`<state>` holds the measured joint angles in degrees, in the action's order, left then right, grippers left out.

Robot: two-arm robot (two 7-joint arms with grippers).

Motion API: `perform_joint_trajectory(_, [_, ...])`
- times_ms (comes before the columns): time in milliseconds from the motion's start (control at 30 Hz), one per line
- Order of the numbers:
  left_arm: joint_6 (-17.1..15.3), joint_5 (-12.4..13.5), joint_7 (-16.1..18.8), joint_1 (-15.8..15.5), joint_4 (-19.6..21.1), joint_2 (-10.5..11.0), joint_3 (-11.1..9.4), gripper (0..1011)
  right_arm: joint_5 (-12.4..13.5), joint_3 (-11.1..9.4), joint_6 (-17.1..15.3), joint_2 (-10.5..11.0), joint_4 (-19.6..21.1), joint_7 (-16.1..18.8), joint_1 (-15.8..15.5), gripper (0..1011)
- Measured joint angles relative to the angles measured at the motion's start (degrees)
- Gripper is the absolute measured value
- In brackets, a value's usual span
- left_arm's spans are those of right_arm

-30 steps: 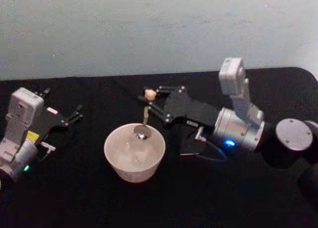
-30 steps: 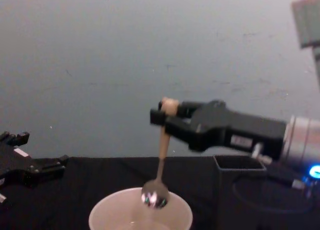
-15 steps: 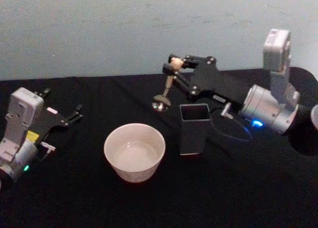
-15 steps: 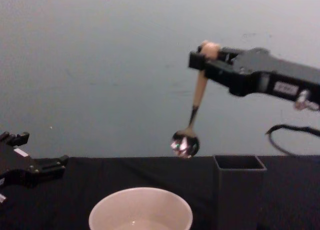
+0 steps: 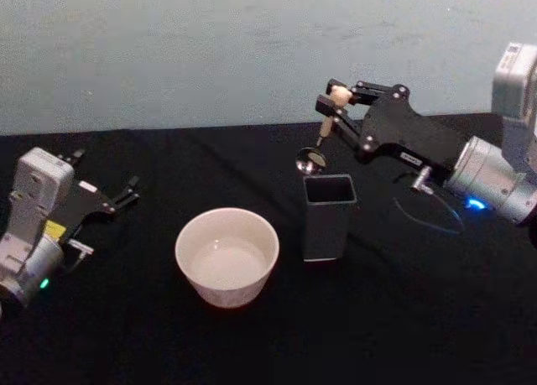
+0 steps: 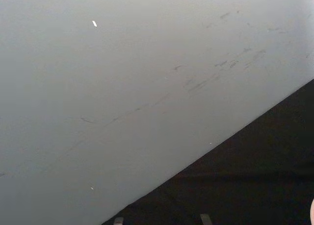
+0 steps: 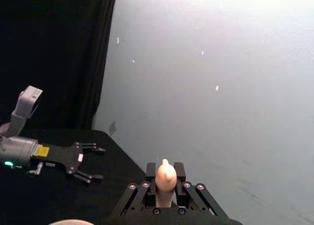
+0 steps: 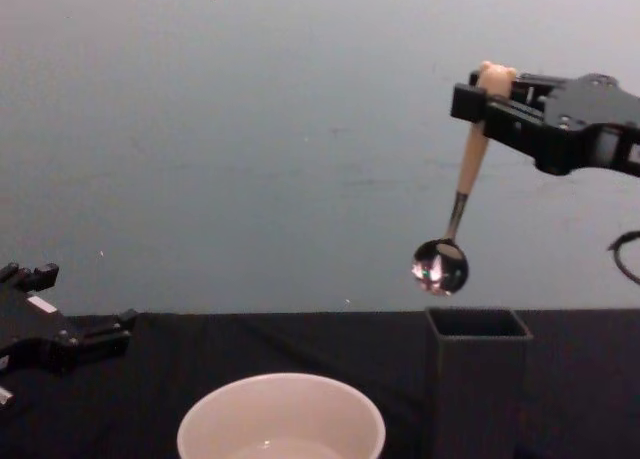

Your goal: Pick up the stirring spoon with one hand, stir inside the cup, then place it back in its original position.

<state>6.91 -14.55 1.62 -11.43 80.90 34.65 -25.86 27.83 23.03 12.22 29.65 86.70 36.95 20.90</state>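
Note:
The stirring spoon (image 5: 323,133) (image 8: 462,184) hangs in the air by its beige bear-topped handle (image 7: 165,176), its shiny bowl (image 8: 440,265) just above the open top of the dark grey square holder (image 5: 327,215) (image 8: 478,379). My right gripper (image 5: 336,102) (image 8: 480,91) (image 7: 166,172) is shut on the handle's top. The cream-white cup (image 5: 226,255) (image 8: 281,419) stands left of the holder with some liquid in it. My left gripper (image 5: 126,192) (image 8: 95,329) is parked and open above the table at the left.
Black cloth covers the table (image 5: 377,318). A pale wall stands behind. A thin cable (image 5: 428,221) hangs from the right arm over the table right of the holder.
The right gripper has carried the spoon up out of the cup and to the right, until its bowl hangs above the grey holder. The left arm has not moved.

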Motion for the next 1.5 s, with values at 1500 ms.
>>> perform_joint_trajectory(1500, [0.0, 0.0, 0.0, 0.0, 0.0, 0.0, 0.0, 1001, -0.7, 2.1, -6.0, 1.1, -3.8, 0.2, -2.5, 212])
